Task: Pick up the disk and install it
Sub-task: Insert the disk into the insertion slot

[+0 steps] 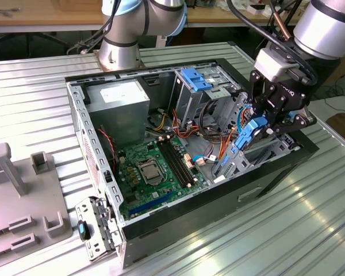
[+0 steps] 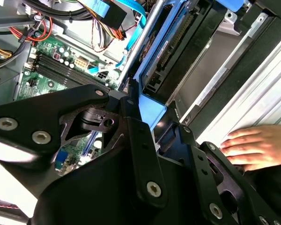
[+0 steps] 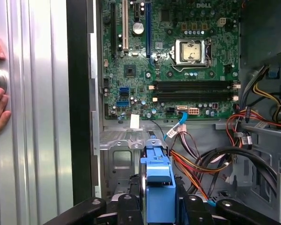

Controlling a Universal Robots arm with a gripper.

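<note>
My tool [image 1: 259,129] is closed tight around the disk [image 1: 248,137]. The disk hangs tilted over the open case [image 1: 178,215], at the end on the exterior view's right. From that view's left I see a grey stand [image 1: 6,167] on the surface [image 1: 299,230], then the case with its green board [image 1: 155,167], then my tool. A hand [image 2: 257,145] rests on the surface beside the case.

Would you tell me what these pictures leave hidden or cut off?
1. Exterior view: the slot beneath the disk, hidden by the gripper.
2. First wrist view: most of the disk, behind the gripper and past the edge.
3. Second wrist view: the hand, cut off by the edge.
</note>
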